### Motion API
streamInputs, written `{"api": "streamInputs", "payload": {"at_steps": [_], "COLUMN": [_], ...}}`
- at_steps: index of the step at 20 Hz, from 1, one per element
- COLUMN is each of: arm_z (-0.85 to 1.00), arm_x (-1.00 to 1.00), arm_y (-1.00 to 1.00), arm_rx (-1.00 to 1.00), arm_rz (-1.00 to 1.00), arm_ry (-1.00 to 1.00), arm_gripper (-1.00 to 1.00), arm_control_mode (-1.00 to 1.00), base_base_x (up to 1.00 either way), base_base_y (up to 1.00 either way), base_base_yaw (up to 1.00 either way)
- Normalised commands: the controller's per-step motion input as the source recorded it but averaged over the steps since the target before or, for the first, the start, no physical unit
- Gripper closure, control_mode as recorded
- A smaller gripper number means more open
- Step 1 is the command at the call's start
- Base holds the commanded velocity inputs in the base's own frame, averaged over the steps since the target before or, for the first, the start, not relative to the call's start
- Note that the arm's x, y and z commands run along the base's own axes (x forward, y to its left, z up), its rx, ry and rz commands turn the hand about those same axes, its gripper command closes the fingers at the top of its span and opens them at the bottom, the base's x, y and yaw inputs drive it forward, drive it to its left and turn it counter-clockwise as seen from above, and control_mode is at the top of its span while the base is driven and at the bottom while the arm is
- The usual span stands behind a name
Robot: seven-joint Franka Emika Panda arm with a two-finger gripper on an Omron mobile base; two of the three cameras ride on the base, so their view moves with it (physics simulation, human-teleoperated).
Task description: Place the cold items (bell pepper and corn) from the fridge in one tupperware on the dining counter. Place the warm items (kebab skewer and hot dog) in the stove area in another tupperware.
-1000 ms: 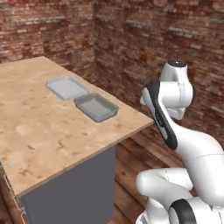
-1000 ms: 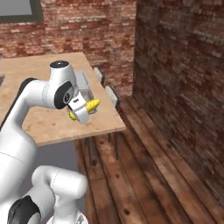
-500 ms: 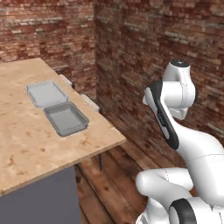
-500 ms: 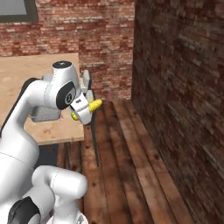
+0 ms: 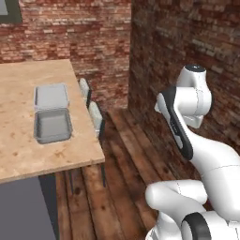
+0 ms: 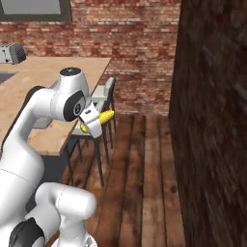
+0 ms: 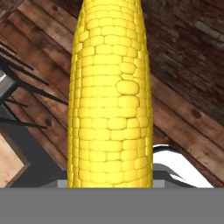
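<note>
While the tool grips the corn above the wooden floor, just off the counter edge, both trays sit on the counter. The paler tray touches the darker tray near the counter's edge.

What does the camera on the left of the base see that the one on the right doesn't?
Left base view alone: two trays side by side on the dining counter, a pale flat tupperware and, nearer the camera, a darker, deeper tupperware.

Right base view alone: the gripper holding a yellow corn cob out over the wooden floor, plus a toaster at the far left.

Both: the white arm, the beige counter, pale chairs at its edge, brick walls.
</note>
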Motion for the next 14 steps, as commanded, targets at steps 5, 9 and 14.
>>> {"api": "streamInputs", "payload": {"at_steps": [5, 9, 14], "arm_z": [0.0, 0.0, 0.0], "arm_x": [0.0, 0.0, 0.0], "arm_y": [0.0, 0.0, 0.0], "arm_rx": [0.0, 0.0, 0.0], "arm_rz": [0.0, 0.0, 0.0], "arm_ry": [0.0, 0.0, 0.0], "arm_gripper": [1.0, 1.0, 1.0], "arm_control_mode": [1.0, 1.0, 1.0], "base_base_x": [0.36, 0.48, 0.71], "base_base_y": [-1.0, -0.97, -0.74], "base_base_yaw": [0.47, 0.53, 0.82]}}
